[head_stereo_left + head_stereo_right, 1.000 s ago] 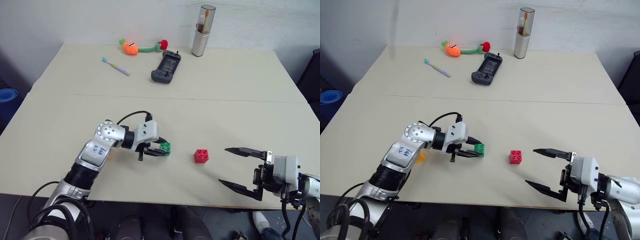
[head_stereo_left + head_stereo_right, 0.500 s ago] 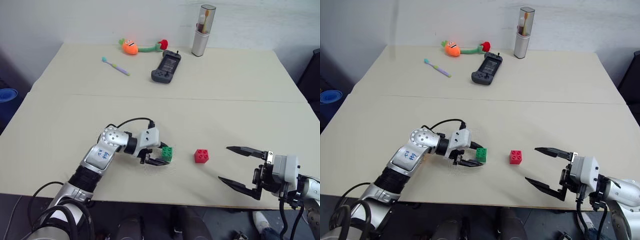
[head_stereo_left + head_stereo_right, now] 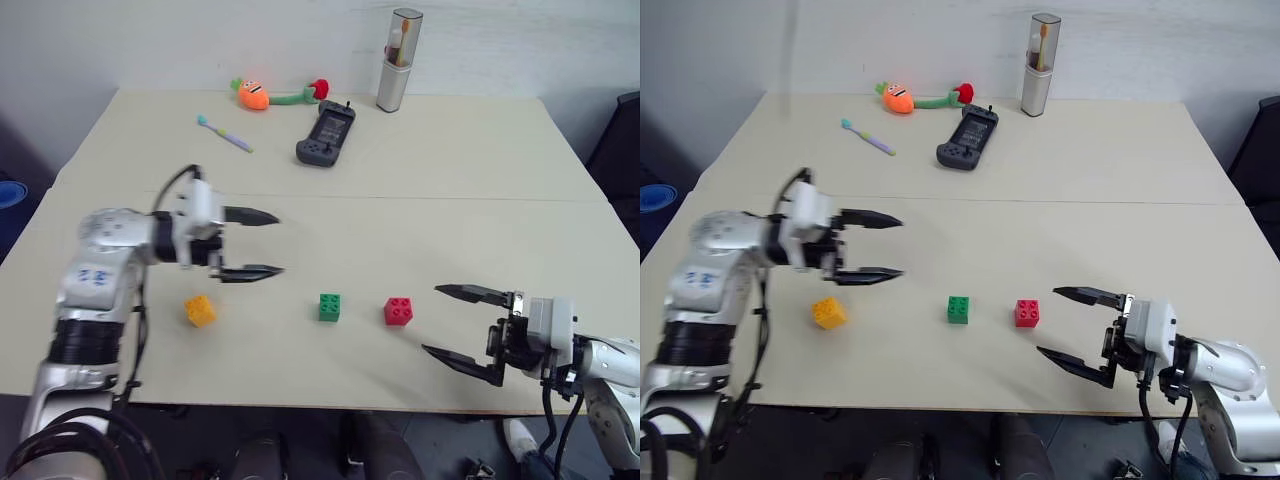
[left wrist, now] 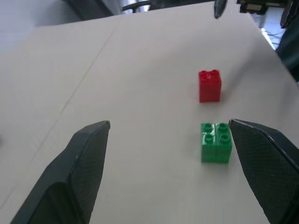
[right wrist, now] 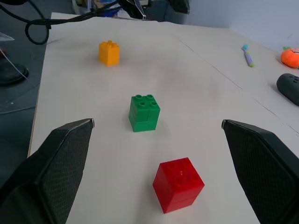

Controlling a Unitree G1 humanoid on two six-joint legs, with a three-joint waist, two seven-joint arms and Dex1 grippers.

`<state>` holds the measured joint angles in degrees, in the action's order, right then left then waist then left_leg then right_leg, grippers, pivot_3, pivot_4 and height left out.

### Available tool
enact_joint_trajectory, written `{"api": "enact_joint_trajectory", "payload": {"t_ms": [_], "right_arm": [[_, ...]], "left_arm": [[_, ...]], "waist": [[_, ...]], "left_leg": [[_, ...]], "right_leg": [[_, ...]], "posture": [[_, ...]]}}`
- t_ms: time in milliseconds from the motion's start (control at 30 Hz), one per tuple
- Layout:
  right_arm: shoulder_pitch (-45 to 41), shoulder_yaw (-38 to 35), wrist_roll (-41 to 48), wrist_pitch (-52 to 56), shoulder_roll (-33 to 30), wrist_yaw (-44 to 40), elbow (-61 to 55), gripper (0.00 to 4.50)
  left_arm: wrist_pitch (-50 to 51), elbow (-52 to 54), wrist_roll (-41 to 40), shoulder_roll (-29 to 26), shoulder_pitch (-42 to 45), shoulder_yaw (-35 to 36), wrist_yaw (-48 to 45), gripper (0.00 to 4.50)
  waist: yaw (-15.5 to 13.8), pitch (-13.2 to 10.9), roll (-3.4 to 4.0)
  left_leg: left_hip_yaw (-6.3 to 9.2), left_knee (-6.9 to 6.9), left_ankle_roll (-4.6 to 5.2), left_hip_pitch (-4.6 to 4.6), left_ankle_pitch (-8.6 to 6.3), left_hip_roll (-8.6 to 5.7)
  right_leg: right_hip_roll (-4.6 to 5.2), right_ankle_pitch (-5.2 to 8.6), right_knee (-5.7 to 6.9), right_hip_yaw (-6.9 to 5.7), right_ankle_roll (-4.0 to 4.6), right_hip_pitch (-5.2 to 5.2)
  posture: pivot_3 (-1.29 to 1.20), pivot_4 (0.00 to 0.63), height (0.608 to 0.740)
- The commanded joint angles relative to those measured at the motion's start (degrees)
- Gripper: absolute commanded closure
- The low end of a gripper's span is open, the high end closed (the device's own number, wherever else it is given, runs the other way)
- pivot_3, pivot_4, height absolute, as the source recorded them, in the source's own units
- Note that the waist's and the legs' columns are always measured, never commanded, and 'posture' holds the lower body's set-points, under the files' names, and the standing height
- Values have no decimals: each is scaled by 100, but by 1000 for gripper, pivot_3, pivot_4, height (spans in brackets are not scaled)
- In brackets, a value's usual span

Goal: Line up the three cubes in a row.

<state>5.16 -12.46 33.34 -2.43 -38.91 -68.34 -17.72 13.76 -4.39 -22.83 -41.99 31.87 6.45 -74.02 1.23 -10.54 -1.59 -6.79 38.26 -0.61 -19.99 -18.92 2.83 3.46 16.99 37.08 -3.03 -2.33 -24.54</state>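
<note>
3 cubes (image 3: 329,307) in a row (left claw (image 3: 272,243) open).

Yellow-orange cube (image 3: 200,310), green cube (image 3: 329,307), red cube (image 3: 398,311): studs up, spaced along counter's near edge.

The left gripper (image 3: 262,243) no longer clasps the green cube (image 3: 329,307): its fingers, shut on the brick a second ago, now stand spread wide and hang above the table (image 3: 420,190), up and off to the robot's left of where they were. The green cube rests alone on the tabletop, at about its earlier spot and no closer to the red cube (image 3: 398,311), the two near but not touching. With the left arm swung away, the yellow-orange cube (image 3: 200,310), barely peeping out from behind the forearm before, lies in plain sight, well apart from the green one.
</note>
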Motion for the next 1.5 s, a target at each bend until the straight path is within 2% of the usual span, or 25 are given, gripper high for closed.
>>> {"api": "enact_joint_trajectory", "payload": {"t_ms": [33,300,433,533,700,933,1033,1233,1267,1367,1500], "right_arm": [[-286,231,95,-91,171,-42,-58,0],[-862,869,-12,-126,599,-19,-164,0],[-950,926,-14,-128,619,-10,-152,0],[-973,904,-12,-140,575,-55,-78,0],[-985,870,-34,-132,519,-100,-44,0],[-927,767,-83,-115,426,-32,-85,0],[-799,652,-84,-114,354,22,-147,0],[-494,482,-83,-114,266,135,-301,0],[-427,450,-87,-121,251,156,-329,0],[-290,343,-91,-129,208,198,-382,0],[-228,255,-86,-119,160,229,-388,0]], "left_arm": [[-239,-493,-43,-405,-672,779,172,102],[-641,-1838,-2,-1148,-2573,2334,630,102],[-666,-1905,-93,-1256,-3172,2555,466,102],[-115,-1131,-513,-1147,-3366,2408,188,102],[134,-182,-644,-716,-2928,1750,386,102],[-371,-583,-38,-582,-2597,759,181,102],[-698,-895,136,-524,-2390,572,223,931],[-901,-1100,121,-554,-2079,448,2,2872],[-920,-1085,124,-576,-1973,372,-118,3003],[-1071,-992,246,-548,-1516,-63,-537,2998],[-1480,-1359,453,-191,-647,-668,-1016,2998]], "waist": [[14,0,-1],[25,-1,-5],[1,0,-7],[-71,2,-11],[-119,2,-8],[46,2,-9],[38,2,-8],[20,3,-10],[19,3,-10],[7,3,-10],[-68,3,-10]], "left_leg": [[1,1,0,0,0,-1],[4,-3,5,-7,-5,6],[9,-4,30,-10,-24,4],[18,-4,28,-16,-25,-2],[23,-6,28,-15,-25,-13],[13,-10,19,-12,-22,-3],[13,-10,25,-10,-25,0],[15,-8,25,-13,-24,-3],[15,-8,25,-12,-24,-3],[15,-7,21,-14,-21,-4],[13,-1,17,-14,-18,-8]], "right_leg": [[1,0,0,-1,0,0],[9,2,-4,-8,3,-8],[21,2,-10,-15,4,-8],[36,2,-12,-28,5,-7],[51,2,-12,-33,5,-2],[26,2,-8,-30,5,-6],[21,2,-7,-29,5,-6],[25,2,-8,-30,5,-5],[25,2,-8,-30,5,-5],[25,2,-8,-30,5,-5],[21,2,-8,-32,4,-2]], "posture": [[0,150,740],[0,150,740],[0,150,740],[0,150,740],[0,150,740],[0,150,740],[0,150,740],[0,150,740],[0,150,740],[0,150,740],[0,150,740]]}}
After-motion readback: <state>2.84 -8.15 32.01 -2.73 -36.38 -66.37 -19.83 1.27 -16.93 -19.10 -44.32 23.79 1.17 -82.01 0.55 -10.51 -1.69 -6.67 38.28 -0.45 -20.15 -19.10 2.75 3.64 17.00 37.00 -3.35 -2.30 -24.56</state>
